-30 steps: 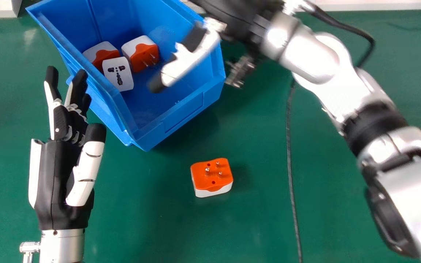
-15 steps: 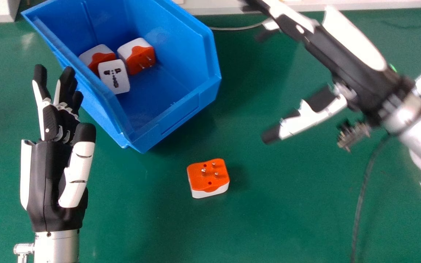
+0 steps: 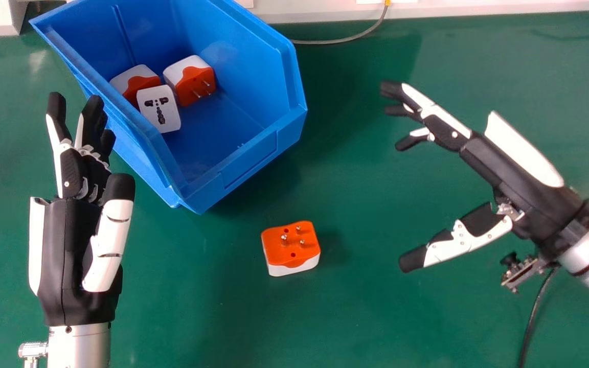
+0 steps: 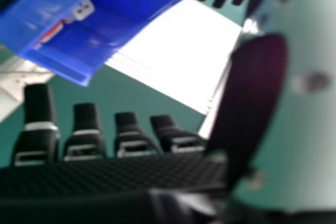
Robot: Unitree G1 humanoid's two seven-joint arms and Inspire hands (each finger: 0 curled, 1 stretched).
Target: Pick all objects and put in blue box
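Note:
In the head view my left hand (image 3: 77, 245) is open over the table, beside the left wall of the blue box (image 3: 251, 166). My right hand (image 3: 517, 168) is open and empty at the right, apart from the box. An orange and white plug adapter (image 3: 290, 248) lies pins up on the table between the hands, in front of the box. Inside the box are a white socket adapter (image 3: 159, 108) and two orange and white adapters (image 3: 190, 80), (image 3: 135, 83). The right hand view has my right hand (image 4: 121, 177) with straight fingers, and the blue box (image 4: 131, 3) beyond.
Green table (image 3: 356, 317) surrounds the box and loose adapter. A thin cable (image 3: 343, 40) runs behind the box near a pale ledge (image 3: 478, 10). A dark cable (image 3: 529, 327) hangs from the right arm at the lower right.
My right hand has swung from over the box to the right and toward the front edge, clear of it. The adapters in the box and on the table keep their places.

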